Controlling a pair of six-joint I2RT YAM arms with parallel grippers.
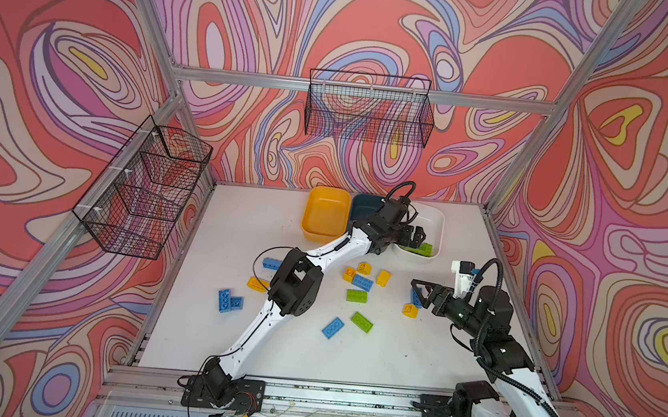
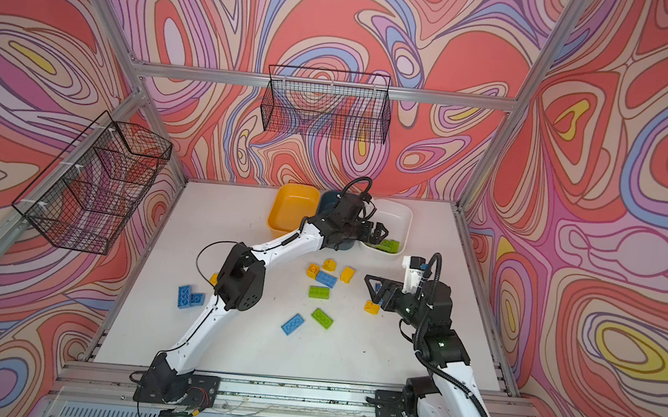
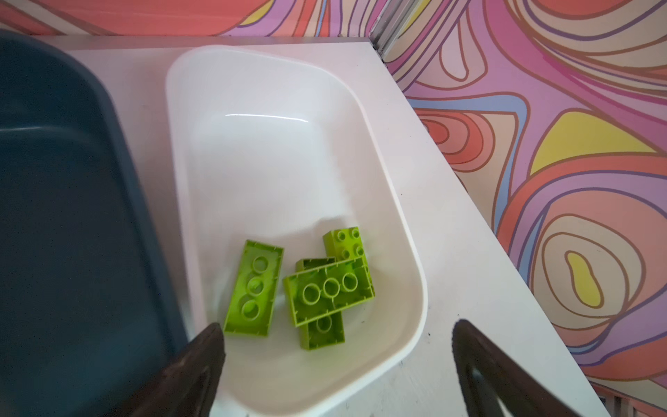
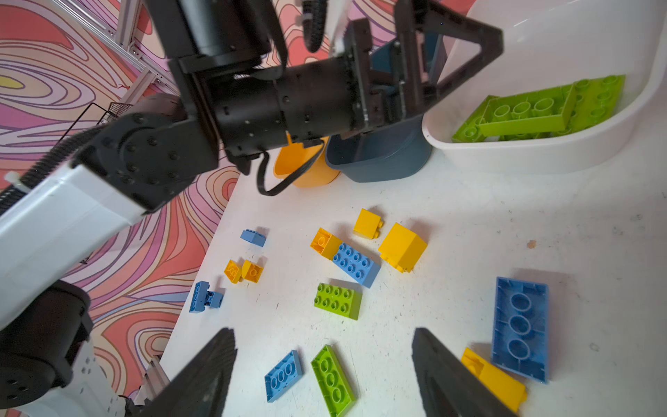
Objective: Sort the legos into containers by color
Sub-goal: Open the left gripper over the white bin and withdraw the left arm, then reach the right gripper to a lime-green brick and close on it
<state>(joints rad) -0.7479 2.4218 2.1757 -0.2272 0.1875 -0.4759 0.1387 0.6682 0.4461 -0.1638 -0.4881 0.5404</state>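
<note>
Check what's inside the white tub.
White tub holds only lime green bricks, about four, some overlapping. Anything beneath the pile is covered.

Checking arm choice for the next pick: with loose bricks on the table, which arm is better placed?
Probably right: the right gripper hangs open near a loose blue brick and yellow brick, while the left gripper is open over the white tub.

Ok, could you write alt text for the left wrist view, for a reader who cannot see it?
Four lime green bricks lie at one end of a white tub on a white table. A dark teal tub stands beside it. The left gripper hovers above, open and empty.
</note>
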